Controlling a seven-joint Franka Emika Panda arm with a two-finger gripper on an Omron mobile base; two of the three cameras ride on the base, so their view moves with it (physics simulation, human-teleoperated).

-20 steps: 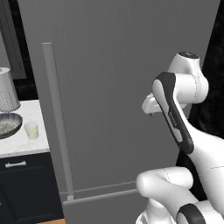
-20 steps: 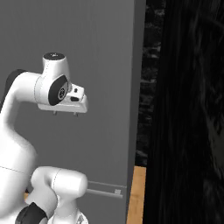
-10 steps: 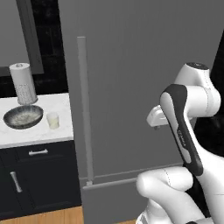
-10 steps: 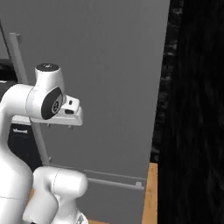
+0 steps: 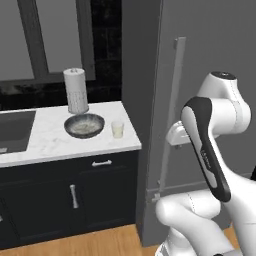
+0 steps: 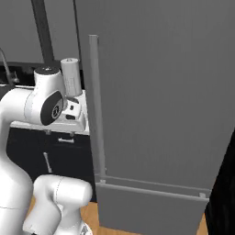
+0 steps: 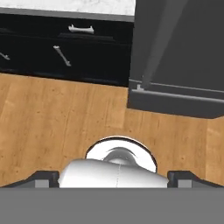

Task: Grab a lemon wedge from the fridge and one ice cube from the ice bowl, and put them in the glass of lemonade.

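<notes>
The tall grey fridge (image 5: 210,45) (image 6: 165,92) stands shut, its long bar handle (image 5: 171,110) (image 6: 95,105) upright at the door's left edge. The lemon wedge is hidden. On the white counter left of the fridge sit the ice bowl (image 5: 84,125) and, just to its right, the glass of lemonade (image 5: 117,129). My gripper (image 5: 176,137) (image 6: 60,131) (image 7: 113,177) hangs in front of the fridge at handle height, pointing down at the floor. It is open, fingertips (image 7: 42,177) far apart, with nothing between them.
A tall white dotted cylinder (image 5: 76,90) (image 6: 71,76) stands behind the bowl. Dark cabinets (image 5: 75,195) (image 7: 65,48) with small metal handles run under the counter, and a dark sink (image 5: 15,131) lies at its left. Wooden floor (image 7: 57,118) spreads below.
The whole picture has shifted: the base has moved, bringing more of the counter, bowl and glass into the left base view. The arm keeps its pose and the gripper stays open.
</notes>
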